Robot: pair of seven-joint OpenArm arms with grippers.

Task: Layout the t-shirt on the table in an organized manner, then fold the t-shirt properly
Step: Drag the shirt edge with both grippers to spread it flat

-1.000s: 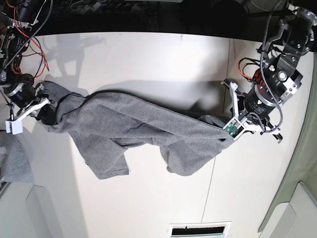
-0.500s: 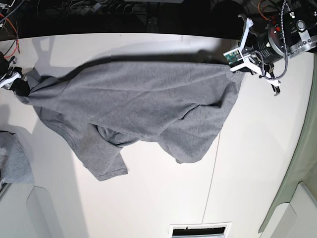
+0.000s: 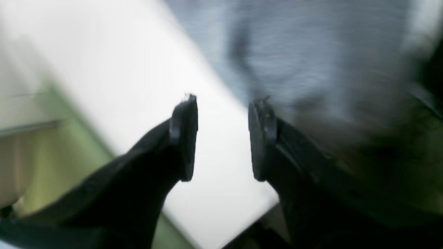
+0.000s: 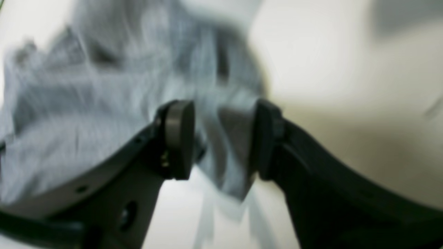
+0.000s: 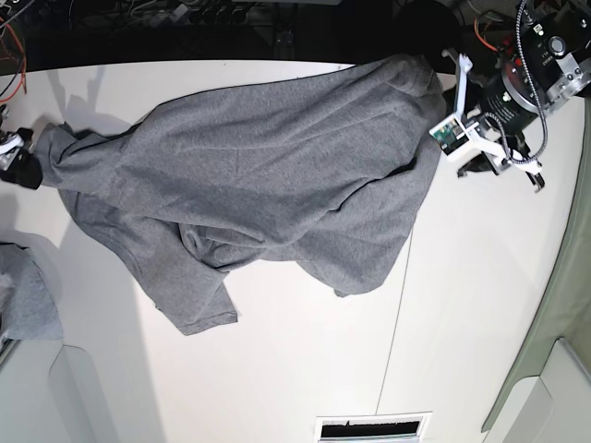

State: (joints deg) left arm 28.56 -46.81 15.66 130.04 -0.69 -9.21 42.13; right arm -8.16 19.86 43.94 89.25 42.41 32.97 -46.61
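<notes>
Both sets of jaws are parted. On the left gripper point(image 3: 223, 117) I see only white tabletop point(image 5: 305, 369) in the gap, with the t-shirt point(image 5: 268, 175) lying just off the 3 o'clock pad, so that side holds nothing. The right gripper point(image 4: 221, 135) also has its pads well apart, but a tongue of grey cloth hangs loosely between them. The view is too smeared for me to tell whether it touches either pad.

In the base view the shirt sprawls across the upper half of the tabletop, from 10 o'clock by the right arm to 1 o'clock by the left. One sleeve trails to 7 o'clock and a rounded lobe sags toward 5 o'clock.

My worries:
- If I pull the right arm away with the knit between its pads, it could snag and drag that corner back into a heap
- The bunch at 1 o'clock sits at the tabletop's far edge, against the dark background, and a careless nudge from the left arm could tip it over
- Layers are doubled under the middle, so folding now would trap the creases

The fabric is soft heather-grey jersey, matte, limp and rumpled, with a stitched band at the sleeve hem. The tabletop is smooth, hard and white, crossed by a thin dark seam point(image 5: 395, 323) toward 5 o'clock. The pads are flat black ovals on curved dark arms
</notes>
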